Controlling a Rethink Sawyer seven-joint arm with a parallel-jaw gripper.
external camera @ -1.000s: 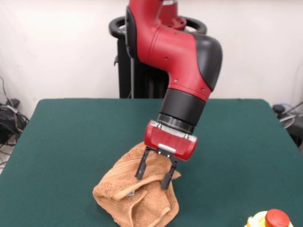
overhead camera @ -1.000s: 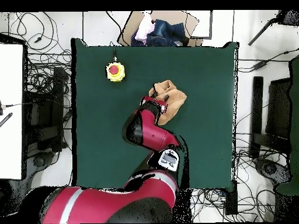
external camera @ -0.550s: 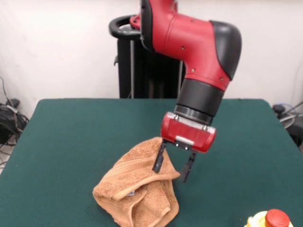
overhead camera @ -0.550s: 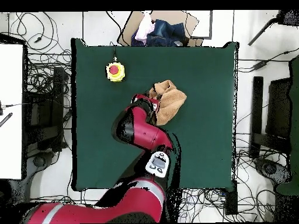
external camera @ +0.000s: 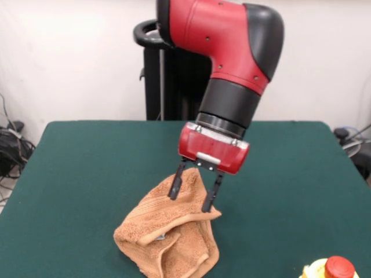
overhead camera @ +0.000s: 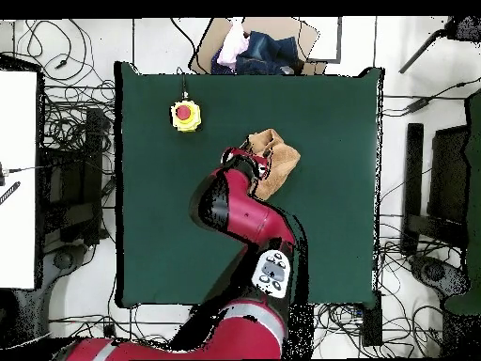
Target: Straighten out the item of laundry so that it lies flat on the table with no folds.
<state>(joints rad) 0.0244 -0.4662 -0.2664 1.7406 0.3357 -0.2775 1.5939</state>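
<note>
Landmark for this entry: the light orange-tan terry cloth towel [external camera: 168, 234], lying crumpled in a heap on the large rectangular table covered in dark green felt-like cloth [external camera: 87, 174].

Towel state: bunched, with several thick folds rolled over one another. A hemmed edge curls across the front face of the heap. One peak of cloth rises at the upper side of the heap in the front view; the rest slumps low on the table. In the overhead view the towel [overhead camera: 275, 162] sits a little off the middle of the table [overhead camera: 329, 226], well inside all edges.

Arm: the red and black arm [external camera: 232, 52] comes down to the towel's raised peak. The red gripper housing with two black fingers [external camera: 192, 194] stands directly over that peak. Fingers are apart, one on each side of the peak; the cloth shows between them. The fingertips overlap the cloth in the front view; whether they touch the cloth cannot be told. In the overhead view the arm [overhead camera: 249, 216] covers only part of the gripper and one side of the towel.

Other items: a yellow round base with a red button top [overhead camera: 185, 114] rests on the table, well apart from the towel. In the front view it [external camera: 331, 268] shows at the bottom edge, off to the side of the towel.
</note>
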